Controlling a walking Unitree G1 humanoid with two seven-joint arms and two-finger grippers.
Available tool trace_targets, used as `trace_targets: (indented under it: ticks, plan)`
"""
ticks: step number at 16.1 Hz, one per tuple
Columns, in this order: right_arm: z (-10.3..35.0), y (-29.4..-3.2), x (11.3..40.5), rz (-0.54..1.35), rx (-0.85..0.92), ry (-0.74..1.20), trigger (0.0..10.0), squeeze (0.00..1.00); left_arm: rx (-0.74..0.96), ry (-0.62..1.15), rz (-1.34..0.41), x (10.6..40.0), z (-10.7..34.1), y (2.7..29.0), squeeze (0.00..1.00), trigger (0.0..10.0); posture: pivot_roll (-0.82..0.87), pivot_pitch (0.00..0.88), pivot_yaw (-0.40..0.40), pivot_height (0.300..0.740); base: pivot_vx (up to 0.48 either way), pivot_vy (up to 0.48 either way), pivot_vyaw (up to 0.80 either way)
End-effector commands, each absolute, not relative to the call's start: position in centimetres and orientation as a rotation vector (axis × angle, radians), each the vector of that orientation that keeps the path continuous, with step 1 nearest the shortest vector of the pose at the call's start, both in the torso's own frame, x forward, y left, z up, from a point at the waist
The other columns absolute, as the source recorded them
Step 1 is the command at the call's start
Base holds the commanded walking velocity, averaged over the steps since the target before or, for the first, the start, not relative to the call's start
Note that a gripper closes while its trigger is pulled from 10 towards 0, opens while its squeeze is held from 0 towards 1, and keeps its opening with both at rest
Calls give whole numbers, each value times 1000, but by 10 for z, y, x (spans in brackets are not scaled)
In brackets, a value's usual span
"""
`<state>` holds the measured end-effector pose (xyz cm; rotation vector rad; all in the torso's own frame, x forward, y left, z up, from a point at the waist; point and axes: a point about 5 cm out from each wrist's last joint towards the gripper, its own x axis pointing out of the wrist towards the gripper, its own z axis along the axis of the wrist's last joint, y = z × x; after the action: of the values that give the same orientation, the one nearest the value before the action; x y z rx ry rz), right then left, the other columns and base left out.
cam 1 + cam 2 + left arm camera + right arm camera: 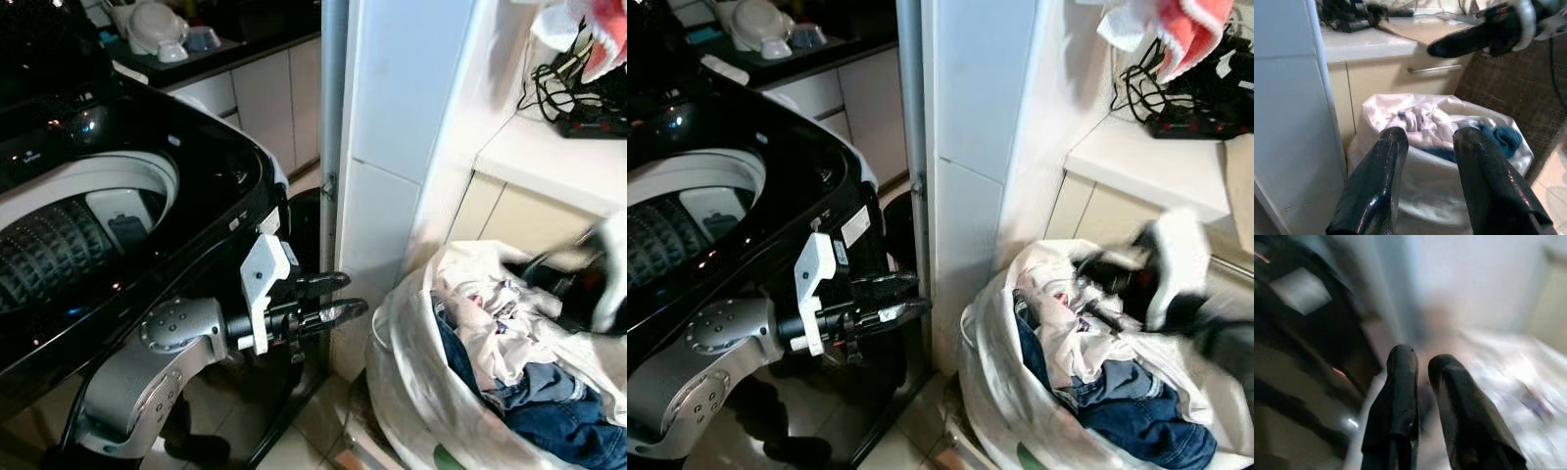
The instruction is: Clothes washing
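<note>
White laundry bag [411, 392], heaped clothes [500, 343].

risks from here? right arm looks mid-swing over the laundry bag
1. Right pincer is motion-blurred above the laundry bag; a fast descent could snag the thin bag rim instead of clothes.
2. Left pincer hangs open by the washing machine corner and wall; turning could knock it.

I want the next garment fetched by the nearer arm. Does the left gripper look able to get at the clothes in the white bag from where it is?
Probably yes. The left gripper is open, empty and points toward the white bag, with nothing between. The clothes lie exposed at its open top, though the right gripper is blurred above them and might crowd the way.
</note>
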<state>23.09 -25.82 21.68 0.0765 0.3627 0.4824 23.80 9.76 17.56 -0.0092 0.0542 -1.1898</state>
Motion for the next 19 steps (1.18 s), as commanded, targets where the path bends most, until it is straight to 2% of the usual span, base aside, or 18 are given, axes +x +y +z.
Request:
trace_targets:
  ticks: [1, 3, 4, 6, 8, 10, 13, 19]
  plan:
    - [234, -253, 227, 552, 72, 302, 0, 0, -10, -7, -1172, 242, 188, 100, 0, 10000, -115, 0, 48, 740, 0, 0, 0]
    - [258, -245, 228, 610, 68, 209, 0, 0, -43, -81, -1104, 252, 199, 98, 0, 10000, -118, 0, 43, 740, 0, 0, 0]
    - [248, -243, 238, 495, -45, 223, 10000, 0, 0, -48, -1030, 258, 193, 97, 0, 10000, -119, 0, 42, 740, 0, 0, 0]
    - [228, -233, 250, 352, -131, 207, 10000, 0, 61, -43, -885, 269, 184, 101, 0, 10000, -122, 0, 42, 740, 0, 0, 0]
    - [212, -223, 254, 269, -93, 204, 10000, 0, 6, -46, -776, 276, 184, 105, 0, 10000, -120, 0, 39, 740, 0, 0, 0]
    - [194, -202, 248, 225, 20, 180, 10000, 0, -48, -52, -683, 283, 187, 112, 0, 10000, -118, 0, 36, 740, 0, 0, 0]
    - [178, -186, 242, 144, 25, 170, 10000, 0, -43, -44, -652, 286, 183, 114, 0, 10000, -132, 0, 49, 740, -94, 0, 0]
    - [171, -180, 238, 100, 9, 153, 10000, 0, -33, -46, -675, 285, 183, 111, 0, 10000, -135, 0, 59, 740, -233, 0, 0]
